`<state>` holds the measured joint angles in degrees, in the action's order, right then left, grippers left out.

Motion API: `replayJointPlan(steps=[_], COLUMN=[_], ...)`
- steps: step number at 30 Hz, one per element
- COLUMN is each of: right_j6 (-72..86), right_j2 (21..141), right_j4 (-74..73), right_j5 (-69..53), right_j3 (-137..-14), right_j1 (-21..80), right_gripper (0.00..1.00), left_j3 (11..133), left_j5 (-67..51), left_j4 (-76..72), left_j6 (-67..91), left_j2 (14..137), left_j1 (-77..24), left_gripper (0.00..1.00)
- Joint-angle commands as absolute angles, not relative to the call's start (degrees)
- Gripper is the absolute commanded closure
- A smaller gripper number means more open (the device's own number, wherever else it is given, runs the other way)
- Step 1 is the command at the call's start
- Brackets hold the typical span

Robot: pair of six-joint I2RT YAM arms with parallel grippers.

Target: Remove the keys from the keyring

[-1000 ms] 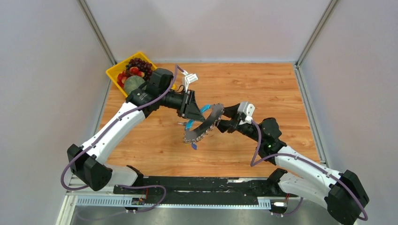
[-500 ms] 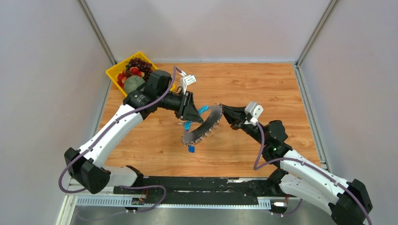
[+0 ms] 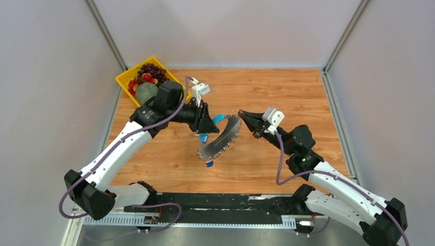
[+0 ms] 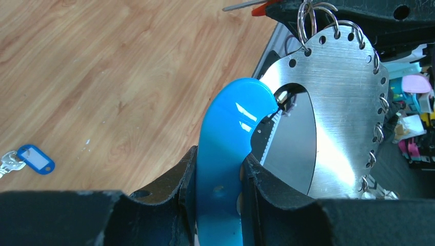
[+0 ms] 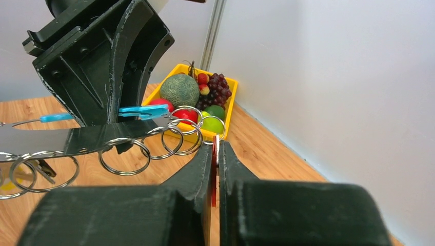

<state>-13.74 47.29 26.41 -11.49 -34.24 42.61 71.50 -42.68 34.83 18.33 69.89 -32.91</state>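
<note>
Well, my left end effector [image 4: 219, 169] is clamped on the blue handle [image 4: 231, 118] of the keyring [image 4: 338, 102]. It holds the metal plate clear of the tabletop [image 4: 102, 61], so the split rings [image 5: 123, 156] face my other arm. Down to its left a blue-tagged key [image 4: 35, 158] lies loose, already off by my reckoning. My right end effector [image 5: 216, 154] is pinched shut on a red key [image 5: 213, 179] at the nearest ring, presumably to draw it free.

right gripper [image 3: 242, 114] closed on the red key [image 5: 213, 179] and backed off the keyring [image 3: 225, 134] edge; left gripper [image 3: 209, 123] dragged the keyring slightly left.
</note>
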Motion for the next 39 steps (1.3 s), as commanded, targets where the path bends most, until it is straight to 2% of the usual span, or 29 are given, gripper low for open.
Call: replayJointPlan(steps=[1,2,3,4,8,11,15,24,37,39], right_j6=[-12.8,-11.8,-11.1,-10.1,-4.4,1.1,6.9,7.1,2.1,2.0], right_j2=[47.5,48.0,48.5,48.7,46.9,43.7,41.2,44.1,57.0,58.0], right_j4=[26.9,25.9,24.5,23.0,22.3,25.5,30.9,35.0,36.6,36.7], right_j5=[-9.1,-9.3,-10.0,-10.6,-13.3,-19.7,-28.9,-31.9,-29.3,-28.9], right_j3=[-35.9,-35.7,-35.7,-35.3,-29.6,-24.4,-19.7,-22.0,-31.4,-32.0], right_j1=[42.2,42.3,42.3,42.3,42.3,42.3,42.5,45.7,54.7,55.1], right_gripper=[0.8,0.66,0.57,0.52,0.46,0.42,0.42,0.36,0.4,0.48], left_j3=[72.4,73.1,73.5,74.5,78.2,80.5,81.7,83.8,84.0,83.8], left_j5=[-40.6,-39.5,-38.9,-37.8,-34.2,-31.8,-31.1,-32.3,-31.5,-31.7], left_j4=[34.2,34.5,35.3,35.7,38.1,38.9,38.4,37.5,36.6,36.3], left_j6=[17.9,18.0,18.3,18.4,18.5,18.7,19.0,19.3,19.4,19.7], left_j2=[68.0,68.1,68.2,68.3,68.6,68.7,69.3,72.0,72.1,72.1], left_j1=[-32.7,-32.7,-32.7,-32.7,-32.7,-32.7,-32.7,-32.7,-32.7,-32.7], left_gripper=[1.0,1.0,1.0,1.0,1.0,1.0,1.0,1.0,1.0,1.0])
